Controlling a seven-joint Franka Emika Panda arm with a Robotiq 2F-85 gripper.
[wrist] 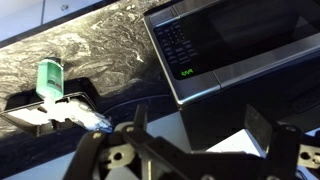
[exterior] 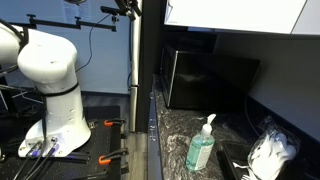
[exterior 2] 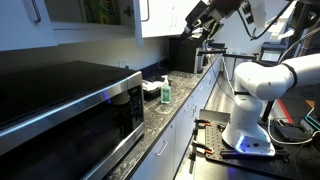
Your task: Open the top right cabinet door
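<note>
The top right cabinet door (exterior: 240, 12) is a plain white panel above the counter; it also shows in an exterior view (exterior 2: 165, 15). My gripper (exterior 2: 198, 22) hangs high up, just beside the door's outer edge, and I cannot tell whether it touches. In the wrist view the gripper (wrist: 200, 112) is open, its two dark fingers wide apart and nothing between them. White panel surface (wrist: 236, 143) shows below the fingers, with a dark box between.
A glossy black box (exterior: 205, 80) stands on the granite counter (exterior: 180, 135) under the cabinet. A green soap bottle (exterior: 202, 145) and a white bag (exterior: 270, 155) sit on the counter. A steel microwave (exterior 2: 70, 105) is nearby. A tall dark panel (exterior: 148, 60) borders the counter.
</note>
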